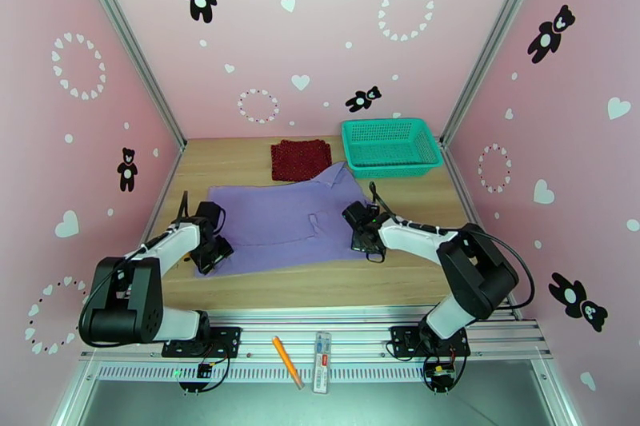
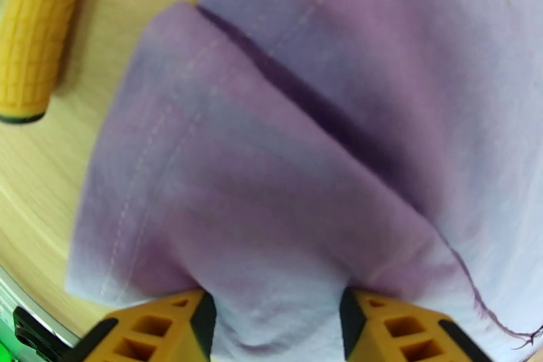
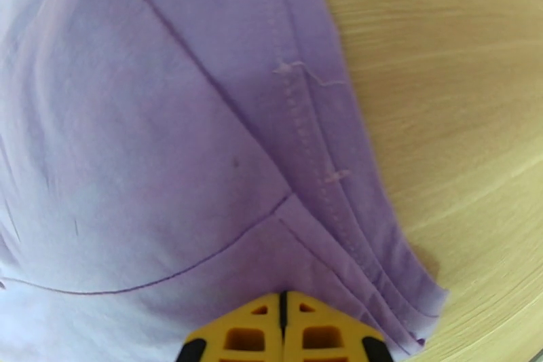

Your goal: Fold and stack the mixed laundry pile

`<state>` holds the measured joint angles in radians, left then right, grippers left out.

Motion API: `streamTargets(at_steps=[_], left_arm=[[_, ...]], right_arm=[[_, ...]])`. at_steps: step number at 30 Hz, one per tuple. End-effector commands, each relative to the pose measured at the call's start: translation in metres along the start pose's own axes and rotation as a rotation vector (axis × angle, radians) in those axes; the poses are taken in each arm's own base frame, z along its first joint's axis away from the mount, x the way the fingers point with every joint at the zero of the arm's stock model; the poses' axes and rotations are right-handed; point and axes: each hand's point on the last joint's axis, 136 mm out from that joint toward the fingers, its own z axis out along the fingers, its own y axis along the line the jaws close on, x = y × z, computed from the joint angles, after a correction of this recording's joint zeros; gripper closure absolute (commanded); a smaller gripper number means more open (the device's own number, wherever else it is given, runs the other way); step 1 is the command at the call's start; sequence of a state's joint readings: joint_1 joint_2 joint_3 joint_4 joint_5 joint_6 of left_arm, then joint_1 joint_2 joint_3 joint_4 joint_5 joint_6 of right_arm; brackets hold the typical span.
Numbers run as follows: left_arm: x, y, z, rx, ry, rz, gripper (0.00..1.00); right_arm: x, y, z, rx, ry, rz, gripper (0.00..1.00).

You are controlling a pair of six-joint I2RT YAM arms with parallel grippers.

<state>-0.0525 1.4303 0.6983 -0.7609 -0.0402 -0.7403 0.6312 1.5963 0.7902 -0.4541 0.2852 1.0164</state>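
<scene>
top external: a soft lavender-purple t-shirt [image 1: 288,220] lies spread flat across the middle of the pale wooden table [image 1: 224,164]. a folded dark red cloth with fine dark dots [image 1: 301,159] sits at the far edge, and the shirt's far corner reaches its near edge. a teal plastic mesh basket [image 1: 390,146] stands just right of the red cloth. the left claw [image 1: 210,248] is down at the shirt's near-left corner, and the right claw [image 1: 366,237] is at its near-right edge. an orange pencil [image 1: 286,361] lies on the metal rail between the arm bases.

left wrist: the left claw [image 2: 277,329] is spread, its yellow fingers [image 2: 170,329] on either side of a bunched, stitched hem of the shirt [image 2: 271,173]. a yellow gridded cylinder with a dark end [image 2: 37,30] lies on the table beside the shirt.

right wrist: the right claw [image 3: 283,329] is pressed together on the shirt [image 3: 170,153], whose creases and layered hem run into its tips. bare table shows to the right.
</scene>
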Motion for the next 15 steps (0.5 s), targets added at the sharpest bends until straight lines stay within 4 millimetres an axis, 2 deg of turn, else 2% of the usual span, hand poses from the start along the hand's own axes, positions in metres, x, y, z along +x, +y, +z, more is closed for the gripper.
streamTargets(at_steps=[1, 10, 15], left_arm=[[0.015, -0.008, 0.015, 0.011, 0.042, 0.015, 0.44], [0.036, 0.011, 0.013, -0.030, 0.061, 0.032, 0.44], [0.046, 0.023, 0.011, -0.039, 0.069, 0.034, 0.44]], right_arm=[[0.071, -0.070, 0.017, 0.231, 0.188, 0.020, 1.00], [0.105, -0.091, 0.003, 0.224, 0.173, 0.032, 1.00], [0.121, -0.093, -0.005, 0.234, 0.160, 0.006, 1.00]])
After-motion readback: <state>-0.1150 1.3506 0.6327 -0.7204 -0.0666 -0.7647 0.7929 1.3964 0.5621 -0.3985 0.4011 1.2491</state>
